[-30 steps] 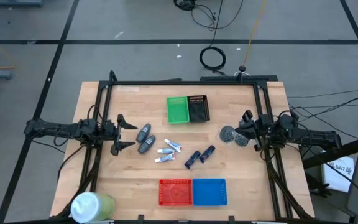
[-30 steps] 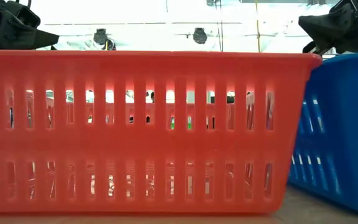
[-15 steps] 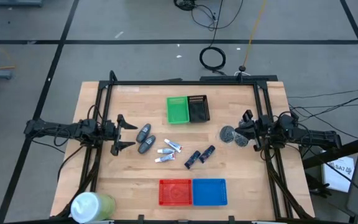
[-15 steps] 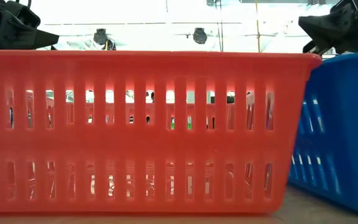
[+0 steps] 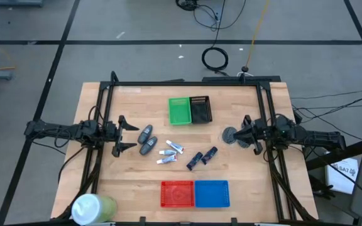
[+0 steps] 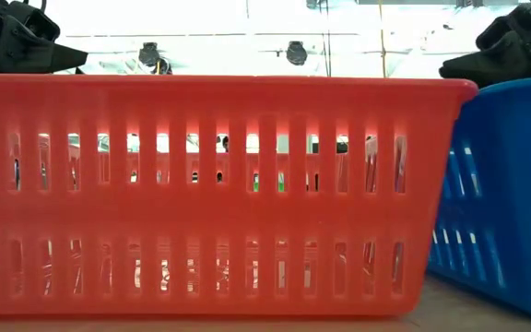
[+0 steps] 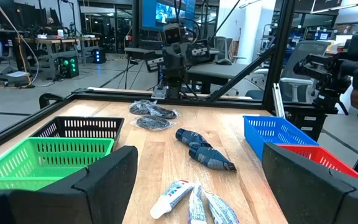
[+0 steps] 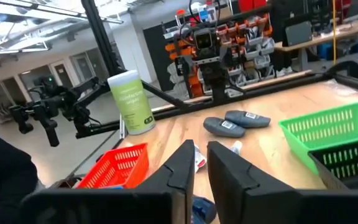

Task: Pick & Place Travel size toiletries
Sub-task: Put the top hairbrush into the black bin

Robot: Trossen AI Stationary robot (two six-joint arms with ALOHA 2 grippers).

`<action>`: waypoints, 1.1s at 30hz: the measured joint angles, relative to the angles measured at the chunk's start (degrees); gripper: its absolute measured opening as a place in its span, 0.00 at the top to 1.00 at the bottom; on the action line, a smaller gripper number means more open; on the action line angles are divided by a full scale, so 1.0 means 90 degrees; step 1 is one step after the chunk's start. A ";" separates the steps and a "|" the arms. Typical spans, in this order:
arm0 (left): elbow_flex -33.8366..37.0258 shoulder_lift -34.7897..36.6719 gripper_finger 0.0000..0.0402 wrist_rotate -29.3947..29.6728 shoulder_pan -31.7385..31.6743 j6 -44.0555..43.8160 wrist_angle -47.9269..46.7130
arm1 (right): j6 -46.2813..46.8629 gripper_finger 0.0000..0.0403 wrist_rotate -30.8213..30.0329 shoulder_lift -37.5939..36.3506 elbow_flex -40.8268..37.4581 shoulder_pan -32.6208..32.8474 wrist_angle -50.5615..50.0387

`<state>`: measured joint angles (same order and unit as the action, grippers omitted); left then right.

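We bring the nearly clenched right gripper [image 5: 242,132], right of centre, over the grey piece [image 5: 229,134], then spread it; left gripper [image 5: 125,132] waits released.

Both arms are built of dark, near-black segments joined by chunky rounded joints, with thin black cables looping along the links. The black left arm [image 5: 61,130] ends in the left two-finger gripper [image 5: 123,135], whose slim dark fingers [image 5: 128,124] taper to points. In its own wrist view those fingers [image 7: 107,180] show as broad, flat, matt black plates with squared edges. The black right arm [image 5: 313,137] carries the right two-finger gripper [image 5: 244,130] of the same make; its fingers [image 8: 180,168] are smooth black slabs with angled tips. Seen across the table, the left arm's wrist [image 8: 205,46] is a dark boxy block with a small round camera lens.
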<state>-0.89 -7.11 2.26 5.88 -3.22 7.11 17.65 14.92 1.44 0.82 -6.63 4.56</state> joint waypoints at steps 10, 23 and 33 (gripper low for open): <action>0.0000 0.0000 0.16 0.0002 -0.0001 0.0000 0.0001 | -0.0169 0.77 -0.0252 0.0338 0.0000 -0.0003 0.1072; 0.0002 0.0000 0.16 0.0000 0.0000 0.0000 0.0002 | -0.0593 0.48 -0.3111 0.1829 0.1727 -0.0004 -0.1089; 0.0000 0.0002 0.16 0.0047 0.0000 -0.0002 0.0007 | 0.1177 0.48 -0.3519 0.4743 0.4135 -0.0079 -0.4959</action>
<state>-0.89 -7.09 2.69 5.88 -3.24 7.18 28.24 -16.75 44.13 38.04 -7.34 -40.07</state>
